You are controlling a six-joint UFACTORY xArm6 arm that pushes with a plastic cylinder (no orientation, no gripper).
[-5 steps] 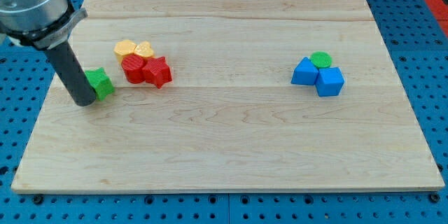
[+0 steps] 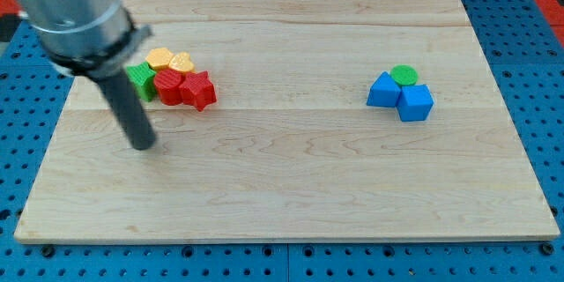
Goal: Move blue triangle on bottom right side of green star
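The blue triangle (image 2: 383, 91) lies on the view's right, touching a blue cube (image 2: 415, 103) and a green round block (image 2: 404, 75). The green star (image 2: 142, 80) lies on the view's left, pressed against a red block (image 2: 168, 85) and partly hidden behind my rod. My tip (image 2: 144, 144) rests on the board below the green star, a little apart from it and far to the left of the blue triangle.
A red star (image 2: 199, 90) sits right of the red block. Two yellow blocks (image 2: 159, 58) (image 2: 182, 62) lie just above the red ones. The wooden board (image 2: 291, 185) has its left edge near the cluster.
The green star has shifted up and to the right, now against the red block. My tip has moved right and toward the view's bottom, off the star.
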